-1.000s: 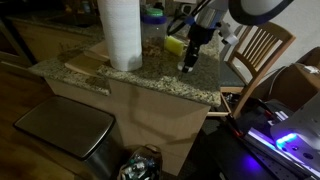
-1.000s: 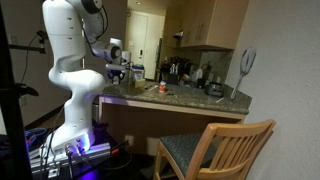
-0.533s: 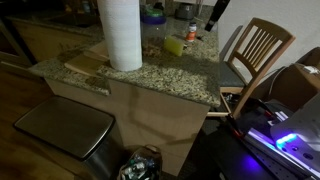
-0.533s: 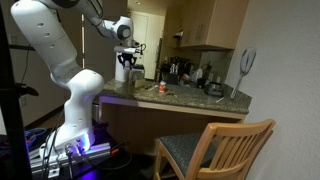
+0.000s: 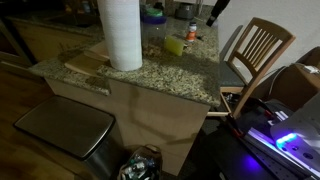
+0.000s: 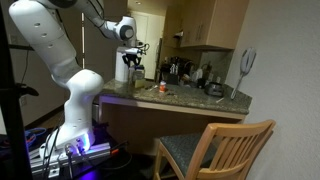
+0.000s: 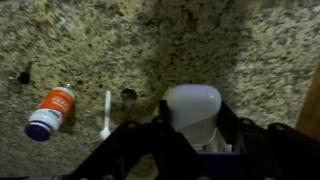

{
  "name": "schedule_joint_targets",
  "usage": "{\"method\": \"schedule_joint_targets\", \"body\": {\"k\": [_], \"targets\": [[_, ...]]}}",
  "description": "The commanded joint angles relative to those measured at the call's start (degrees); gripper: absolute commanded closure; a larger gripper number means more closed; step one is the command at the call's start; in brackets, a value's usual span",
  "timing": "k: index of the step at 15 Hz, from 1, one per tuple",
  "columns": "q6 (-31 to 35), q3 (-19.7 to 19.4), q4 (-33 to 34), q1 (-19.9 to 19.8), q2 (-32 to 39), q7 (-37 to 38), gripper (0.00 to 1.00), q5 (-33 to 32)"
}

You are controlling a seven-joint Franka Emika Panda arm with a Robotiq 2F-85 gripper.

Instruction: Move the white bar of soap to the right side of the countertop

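In the wrist view my gripper [image 7: 192, 128] is shut on the white bar of soap [image 7: 192, 104], a rounded white piece held between the two dark fingers. It hangs well above the speckled granite countertop [image 7: 90, 40]. In both exterior views the gripper [image 5: 213, 12] [image 6: 130, 68] is raised high over the countertop [image 5: 170, 75] [image 6: 190, 100]. The soap is too small to make out in those views.
A tall white paper-towel roll [image 5: 120, 35] stands next to a wooden cutting board [image 5: 85, 62]. A yellow sponge [image 5: 175, 45] lies behind it. An orange bottle [image 7: 50, 112] and a white stick [image 7: 106, 113] lie on the granite. A wooden chair [image 5: 255, 50] stands beside the counter.
One second ago the gripper was down at the countertop near its edge. It has risen high above the counter with the soap; it is still moving.
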Motion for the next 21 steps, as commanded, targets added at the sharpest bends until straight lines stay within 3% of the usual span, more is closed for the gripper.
{"method": "schedule_joint_targets", "body": {"k": [1,5,6,11,12,13,17,21], "targets": [[9.0,-1.1,0.1,-7.8,6.5,4.6,0.76,-5.0],[13.6,-0.2,1.2,-15.1,13.4,16.0,0.76,-10.7],[12.3,-1.5,0.1,-12.8,10.6,11.1,0.51,-9.1],[13.2,-1.0,0.8,-14.1,13.3,15.2,0.51,-9.8],[13.4,-0.7,1.0,-14.6,14.3,15.9,0.76,-10.6],[13.9,-0.2,1.3,-16.2,16.2,18.1,0.76,-13.3],[14.7,-1.3,2.9,-18.3,21.7,24.7,0.76,-14.1],[22.3,-2.6,2.1,-17.5,25.5,27.7,0.76,-8.1]]}}
